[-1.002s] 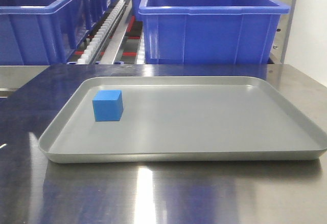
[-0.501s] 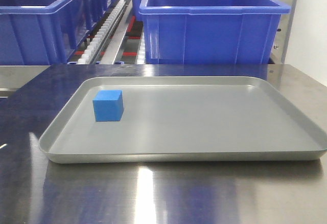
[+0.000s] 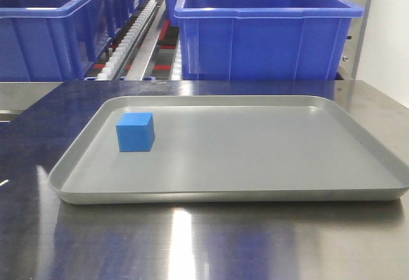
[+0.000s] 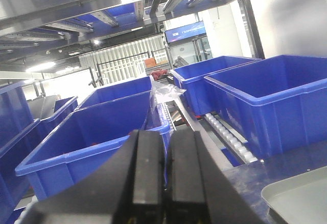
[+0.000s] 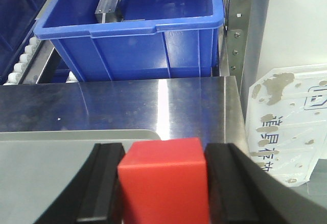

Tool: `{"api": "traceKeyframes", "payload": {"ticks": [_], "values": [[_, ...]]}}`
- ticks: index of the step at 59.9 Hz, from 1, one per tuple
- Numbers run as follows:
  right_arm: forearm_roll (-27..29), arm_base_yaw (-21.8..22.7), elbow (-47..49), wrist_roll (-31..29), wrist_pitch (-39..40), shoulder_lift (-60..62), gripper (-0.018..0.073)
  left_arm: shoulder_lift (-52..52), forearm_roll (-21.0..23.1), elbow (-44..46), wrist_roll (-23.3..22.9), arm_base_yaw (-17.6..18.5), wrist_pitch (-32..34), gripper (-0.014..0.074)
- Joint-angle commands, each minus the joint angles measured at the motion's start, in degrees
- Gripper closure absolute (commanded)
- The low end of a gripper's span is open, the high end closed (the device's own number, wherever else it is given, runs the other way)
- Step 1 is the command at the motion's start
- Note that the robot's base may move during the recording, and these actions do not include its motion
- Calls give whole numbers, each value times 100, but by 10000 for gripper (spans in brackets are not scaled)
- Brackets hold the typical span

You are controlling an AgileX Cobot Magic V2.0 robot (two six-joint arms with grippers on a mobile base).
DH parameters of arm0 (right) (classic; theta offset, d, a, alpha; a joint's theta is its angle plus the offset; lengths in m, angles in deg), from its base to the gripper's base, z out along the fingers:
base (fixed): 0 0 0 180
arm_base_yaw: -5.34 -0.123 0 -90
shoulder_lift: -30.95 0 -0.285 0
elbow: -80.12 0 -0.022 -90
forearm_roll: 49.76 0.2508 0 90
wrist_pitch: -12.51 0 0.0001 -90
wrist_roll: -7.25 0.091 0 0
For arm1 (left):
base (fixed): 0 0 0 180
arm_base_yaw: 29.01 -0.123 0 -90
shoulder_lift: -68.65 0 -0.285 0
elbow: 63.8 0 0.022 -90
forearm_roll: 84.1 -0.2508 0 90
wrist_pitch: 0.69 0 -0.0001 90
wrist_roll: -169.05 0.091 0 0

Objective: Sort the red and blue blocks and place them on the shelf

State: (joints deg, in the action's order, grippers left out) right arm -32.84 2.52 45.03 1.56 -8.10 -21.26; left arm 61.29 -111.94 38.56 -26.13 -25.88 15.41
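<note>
The blue block point(image 3: 135, 132) sits on the left part of the grey tray point(image 3: 255, 194) in the front view. Neither gripper shows in that view. In the right wrist view my right gripper point(image 5: 163, 183) is shut on the red block point(image 5: 164, 183) and holds it above the tray's far right corner point(image 5: 76, 147). In the left wrist view my left gripper point(image 4: 164, 173) is shut and empty, raised in front of the shelf with its blue bins point(image 4: 102, 132). The shelf with its blue bins point(image 3: 265, 31) stands behind the tray.
The tray lies on a shiny steel tabletop point(image 3: 192, 241). A roller track point(image 3: 128, 43) runs between the bins. The right bin point(image 5: 138, 24) holds a small grey metal part point(image 5: 107, 4). A white perforated panel point(image 5: 286, 116) stands at the right of the table edge.
</note>
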Motion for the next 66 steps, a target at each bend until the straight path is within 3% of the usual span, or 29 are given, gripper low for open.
{"api": "traceKeyframes", "payload": {"ticks": [1,46,54,58,66], "values": [[11,40,166,-21,451,47,502,80,123,-216,-36,48,384,471],[11,40,166,-21,451,41,502,80,123,-216,-36,57,384,471],[11,40,166,-21,451,41,502,66,246,-146,-96,206,345,471],[11,40,166,-21,451,41,502,-62,644,63,-96,279,99,471],[11,40,166,-21,451,41,502,-926,1208,1141,-96,400,-1216,471]]}}
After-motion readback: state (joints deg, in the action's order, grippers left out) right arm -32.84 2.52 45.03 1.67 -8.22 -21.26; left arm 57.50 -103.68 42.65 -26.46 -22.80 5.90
